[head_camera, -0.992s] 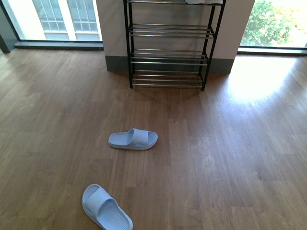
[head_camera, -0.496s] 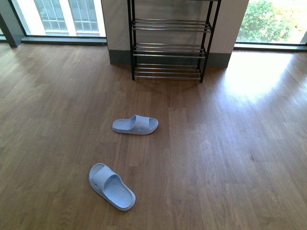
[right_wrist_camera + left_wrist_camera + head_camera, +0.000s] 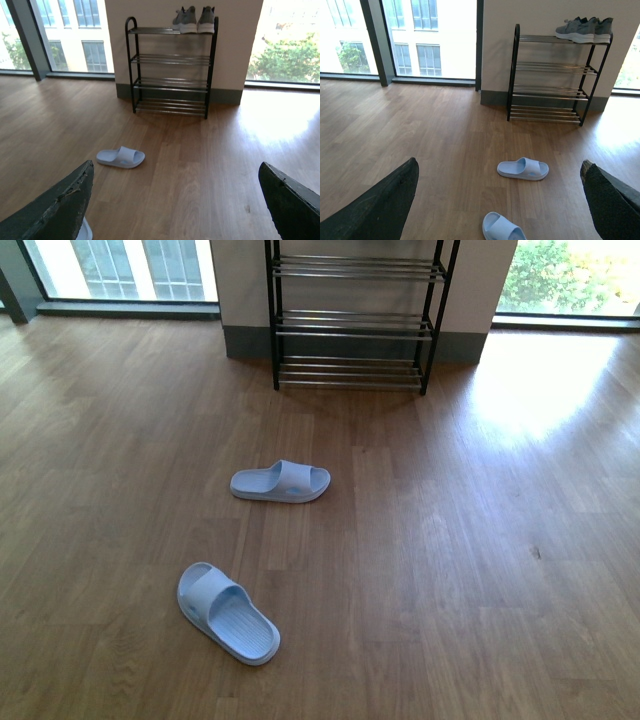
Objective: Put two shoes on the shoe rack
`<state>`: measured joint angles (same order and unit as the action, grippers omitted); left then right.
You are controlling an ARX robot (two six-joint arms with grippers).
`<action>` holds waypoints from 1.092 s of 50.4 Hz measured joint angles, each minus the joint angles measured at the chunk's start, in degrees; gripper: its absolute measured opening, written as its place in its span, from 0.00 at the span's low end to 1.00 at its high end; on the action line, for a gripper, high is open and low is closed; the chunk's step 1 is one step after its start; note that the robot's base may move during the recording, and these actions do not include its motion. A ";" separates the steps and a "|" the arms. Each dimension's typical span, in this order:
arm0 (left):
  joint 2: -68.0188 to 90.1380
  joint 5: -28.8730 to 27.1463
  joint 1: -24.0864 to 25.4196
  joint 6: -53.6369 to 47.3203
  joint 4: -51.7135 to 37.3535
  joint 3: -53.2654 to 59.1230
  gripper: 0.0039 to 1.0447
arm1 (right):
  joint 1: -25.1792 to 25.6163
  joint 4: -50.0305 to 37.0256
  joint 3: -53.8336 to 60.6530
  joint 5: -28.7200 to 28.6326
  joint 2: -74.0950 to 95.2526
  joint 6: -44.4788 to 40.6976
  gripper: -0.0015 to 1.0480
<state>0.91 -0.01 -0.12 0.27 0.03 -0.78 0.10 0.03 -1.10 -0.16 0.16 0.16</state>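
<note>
**Left gripper** [image 3: 498, 164]: poised above the floor [image 3: 450, 570], its two dark fingers [image 3: 382, 205] spread wide with nothing between them.

**Right gripper** [image 3: 176, 166]: held in the same pose, fingers [image 3: 287, 200] wide apart and empty.

**Sandals:** two pale blue ones lie on the floor ahead of and below both grippers, toward the left arm's side. The nearer sandal [image 3: 227, 612] lies at an angle. The farther sandal [image 3: 281, 482] lies crosswise beyond it, and the two do not touch.

**Open room:** wooden boards run open from the sandals onward and broadly toward the right arm's side.

**Shoe rack** [image 3: 352, 325]: stands well beyond the sandals, backed against a wall [image 3: 235, 45] between two windows [image 3: 435, 40]. A pair of grey sneakers [image 3: 584, 29] sits on its top shelf, at the right end.
</note>
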 joint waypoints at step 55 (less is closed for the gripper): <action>0.00 -0.07 0.00 0.00 0.00 0.00 0.91 | 0.00 0.00 0.00 0.13 0.04 0.00 0.91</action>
<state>0.91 -0.08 -0.12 0.27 0.03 -0.78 0.10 0.03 -1.10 -0.03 0.21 0.16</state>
